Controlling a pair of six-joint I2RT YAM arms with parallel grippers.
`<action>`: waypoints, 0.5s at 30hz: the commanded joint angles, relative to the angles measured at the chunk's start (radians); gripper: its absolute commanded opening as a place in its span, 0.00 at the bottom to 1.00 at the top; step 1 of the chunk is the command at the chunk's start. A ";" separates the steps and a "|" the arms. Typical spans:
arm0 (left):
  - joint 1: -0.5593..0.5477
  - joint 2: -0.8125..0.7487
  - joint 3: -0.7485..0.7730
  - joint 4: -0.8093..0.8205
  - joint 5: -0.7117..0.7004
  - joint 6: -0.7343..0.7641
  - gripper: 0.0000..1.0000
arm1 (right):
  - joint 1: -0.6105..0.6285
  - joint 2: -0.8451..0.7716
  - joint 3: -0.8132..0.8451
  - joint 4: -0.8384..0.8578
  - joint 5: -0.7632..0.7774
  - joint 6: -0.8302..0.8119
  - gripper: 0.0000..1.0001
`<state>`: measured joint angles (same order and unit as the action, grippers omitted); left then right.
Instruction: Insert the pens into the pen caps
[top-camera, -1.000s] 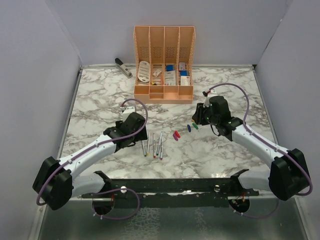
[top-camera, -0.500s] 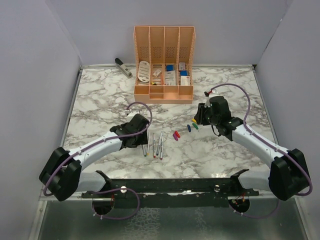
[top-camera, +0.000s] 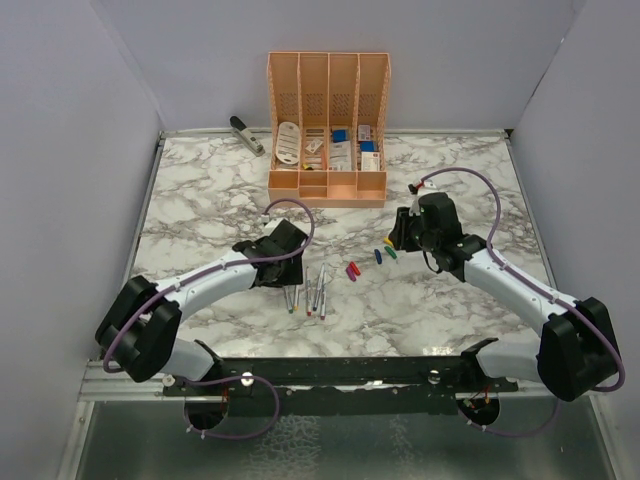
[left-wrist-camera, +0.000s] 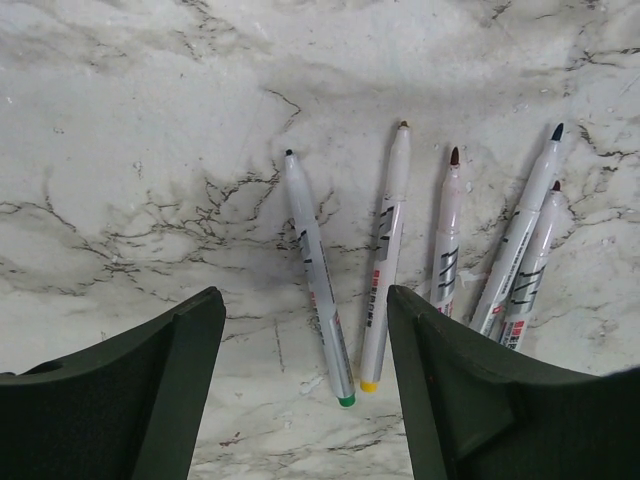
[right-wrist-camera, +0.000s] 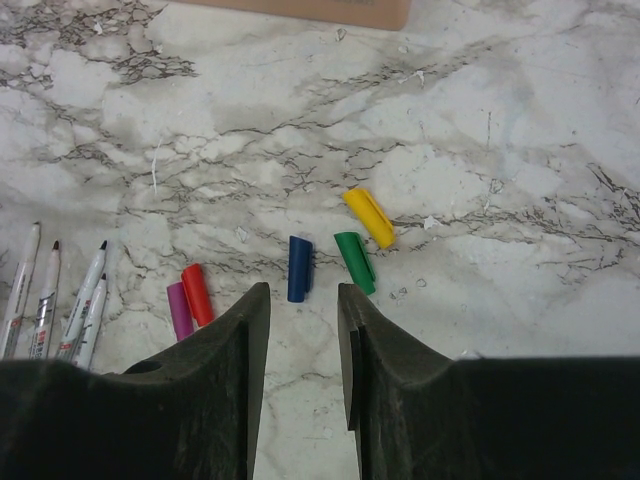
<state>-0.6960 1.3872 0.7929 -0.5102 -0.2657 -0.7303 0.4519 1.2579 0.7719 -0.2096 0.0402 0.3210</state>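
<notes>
Several white-grey pens (left-wrist-camera: 385, 260) lie fanned out on the marble, also visible in the top view (top-camera: 310, 290). My left gripper (left-wrist-camera: 302, 300) is open just above them. The green-ended pen (left-wrist-camera: 318, 280) and the yellow-ended pen run between its fingers without touching them. The pen caps lie loose to the right: yellow (right-wrist-camera: 368, 217), green (right-wrist-camera: 354, 262), blue (right-wrist-camera: 299, 268), red (right-wrist-camera: 196, 294) and purple (right-wrist-camera: 179, 310). My right gripper (right-wrist-camera: 303, 292) is open with a narrow gap and holds nothing. The blue cap lies just ahead of that gap.
A peach organiser (top-camera: 327, 130) with white and blue items stands at the back centre. To its left a grey stapler (top-camera: 246, 134) lies by the back wall. Grey walls enclose the marble table (top-camera: 200, 200) on three sides.
My left arm has swung right and come over the tail ends of the pens, its jaws narrowing a little. The right arm has stayed almost still.
</notes>
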 joint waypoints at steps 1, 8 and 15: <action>-0.005 0.029 0.040 -0.048 0.029 0.006 0.68 | 0.005 -0.006 -0.012 0.016 0.017 0.012 0.33; -0.005 0.071 0.074 -0.086 0.001 0.014 0.67 | 0.006 -0.005 -0.020 0.014 0.015 0.001 0.33; -0.005 0.087 0.081 -0.091 -0.004 0.010 0.61 | 0.005 0.000 -0.024 0.018 0.015 0.003 0.33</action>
<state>-0.6960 1.4590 0.8536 -0.5766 -0.2581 -0.7246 0.4519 1.2579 0.7597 -0.2089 0.0402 0.3210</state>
